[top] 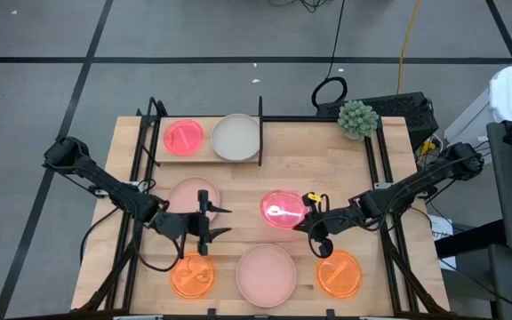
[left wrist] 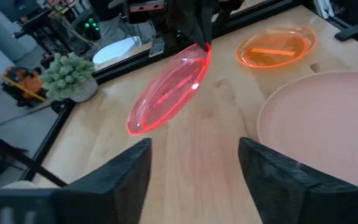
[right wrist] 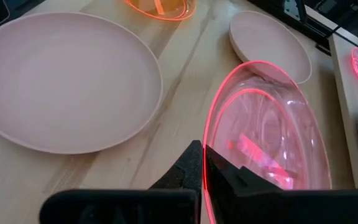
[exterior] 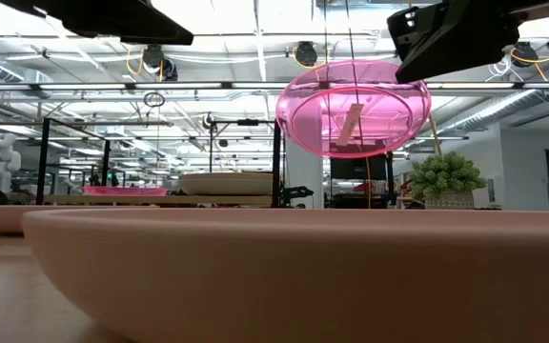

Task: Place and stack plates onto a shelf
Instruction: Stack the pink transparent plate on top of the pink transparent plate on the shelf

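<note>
- I am holding a neon pink plate in the right pincer, clamped tight on its rim, just right of the frame's centre in the high view.
- In the low view that plate is hanging tilted in the air, clear of the table.
- My left pincer is sitting left of centre with its fingers spread wide and gripping nothing.
- It is lying between a pale pink plate above it and an orange plate below it in the frame.
- The shelf is standing at the upper left of the table, carrying a second neon pink plate and a beige plate side by side.
- A large pale pink plate is resting at the bottom centre, and another orange plate is lying at the lower right.
- A small potted plant is standing at the upper right corner.
</note>
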Action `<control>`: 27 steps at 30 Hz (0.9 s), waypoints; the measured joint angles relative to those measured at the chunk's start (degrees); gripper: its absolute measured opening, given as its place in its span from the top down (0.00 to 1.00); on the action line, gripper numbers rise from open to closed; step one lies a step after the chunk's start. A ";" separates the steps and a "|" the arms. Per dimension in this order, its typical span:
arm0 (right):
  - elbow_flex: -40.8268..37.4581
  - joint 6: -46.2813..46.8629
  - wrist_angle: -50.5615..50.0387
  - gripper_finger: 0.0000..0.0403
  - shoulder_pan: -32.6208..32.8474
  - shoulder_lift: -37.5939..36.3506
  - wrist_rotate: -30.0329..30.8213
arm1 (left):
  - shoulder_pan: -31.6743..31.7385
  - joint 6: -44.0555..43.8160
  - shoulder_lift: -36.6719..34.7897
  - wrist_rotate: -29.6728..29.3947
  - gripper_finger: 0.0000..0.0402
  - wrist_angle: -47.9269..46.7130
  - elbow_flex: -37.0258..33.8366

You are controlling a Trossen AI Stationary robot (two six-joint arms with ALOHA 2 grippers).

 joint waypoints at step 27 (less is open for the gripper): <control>-0.01 -1.56 16.05 1.00 -0.93 7.30 -16.23 | 3.17 16.64 13.66 13.01 0.45 14.03 0.04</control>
